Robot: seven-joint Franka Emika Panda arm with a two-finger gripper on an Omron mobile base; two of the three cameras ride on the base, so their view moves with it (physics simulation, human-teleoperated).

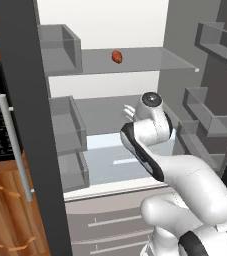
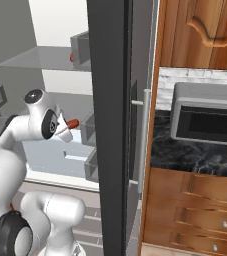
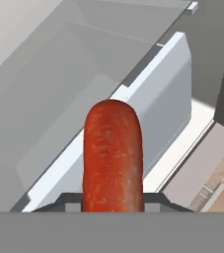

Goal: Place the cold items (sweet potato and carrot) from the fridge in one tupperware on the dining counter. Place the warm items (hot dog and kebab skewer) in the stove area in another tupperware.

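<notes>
My gripper (image 3: 112, 198) is shut on the carrot (image 3: 113, 153), an orange-red stick with a rounded end that points away from the hand. Inside the open fridge, the gripper (image 2: 65, 129) hangs over the middle shelf with the carrot (image 2: 73, 123) poking out to the right. In the left base view the arm covers most of the hand, and the gripper (image 1: 129, 111) shows as pale fingers left of the wrist. The sweet potato (image 1: 117, 56), a small reddish-brown lump, lies on the glass upper shelf (image 1: 150, 60) above the hand; its edge (image 2: 72, 57) peeks out beside the door.
The dark fridge door (image 2: 110, 125) stands open to the right of the arm. Grey door bins (image 1: 212, 117) line the right side, and clear bins (image 1: 67, 125) the left. A microwave (image 2: 207, 117) sits on the black counter. Fridge drawers (image 1: 105, 220) lie below.
</notes>
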